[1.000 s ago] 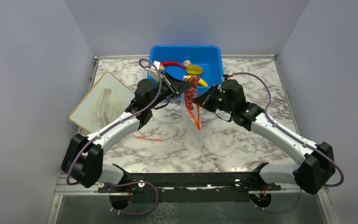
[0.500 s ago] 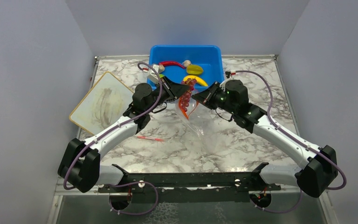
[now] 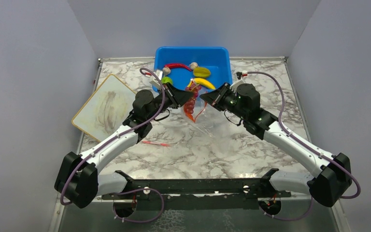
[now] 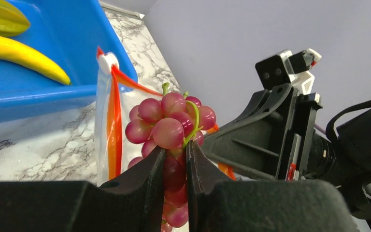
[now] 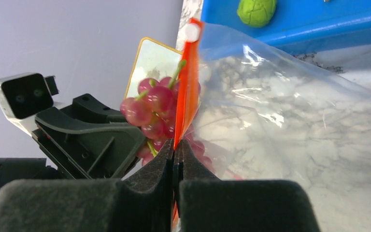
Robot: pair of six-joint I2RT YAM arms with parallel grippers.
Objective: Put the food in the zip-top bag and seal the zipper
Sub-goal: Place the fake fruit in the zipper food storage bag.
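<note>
- Grey walls are closing in a marbled desk (image 3: 232, 145), with a blue tub (image 3: 220, 55) sitting at its far edge.
- The left claw (image 4: 176, 153) is pinching a grape bunch (image 4: 169, 121), its jaws standing narrowly apart around the glossy reddish-purple berries, which are curling round a green stem.
- The right claw (image 5: 176, 155) is clamping fully shut on the orange-red zipper (image 5: 187, 82), holding up the mouth of the clear, crinkled zip-top bag (image 5: 294, 121) just in front of the tub.
- The grapes are hanging right beside the bag's mouth; whether they are inside it, I cannot tell.
- A yellow banana (image 4: 24, 55), a yellow-green starfruit (image 4: 0, 19) and a green lime (image 5: 256, 9) are lying in the tub.
</note>
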